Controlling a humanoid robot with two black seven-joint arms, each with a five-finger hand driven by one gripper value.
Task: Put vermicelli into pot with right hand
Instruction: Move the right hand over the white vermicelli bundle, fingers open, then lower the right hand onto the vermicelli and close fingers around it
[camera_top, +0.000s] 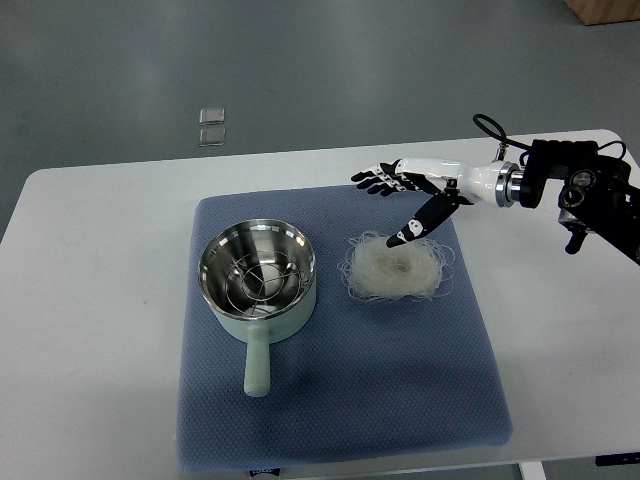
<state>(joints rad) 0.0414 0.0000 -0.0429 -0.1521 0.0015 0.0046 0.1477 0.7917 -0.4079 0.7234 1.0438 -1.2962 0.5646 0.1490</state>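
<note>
Pot handle (257, 364): nearest the camera, pointing back toward the robot, well down and to the left of the hand; leave it alone.
Pot (258, 276): pale green with a steel bowl and a wire rack inside, mouth up and open, on the blue mat (400, 400); it lies to the hand's left, beyond the vermicelli.
Vermicelli (398, 268): 1 loose white nest on the mat, just beside the pot, directly below the thumb.
Right hand (395, 192): spread wide and holding nothing; 4 fingers reach away over the mat's far edge, the thumb (420, 222) slants down to the nest's top rim, and whether it touches is unclear.
Step in hand: closing in for the grasp, by my reading.
Doing it well: bring the palm over the nest's middle, then curl fingers and thumb under the strands from opposite sides so the bundle lifts as 1 piece.
Risk: stray loops at the rim may trail; lift clear before crossing to the pot.
Left hand: out of view.
Surface (90, 300): white, carrying the mat.
</note>
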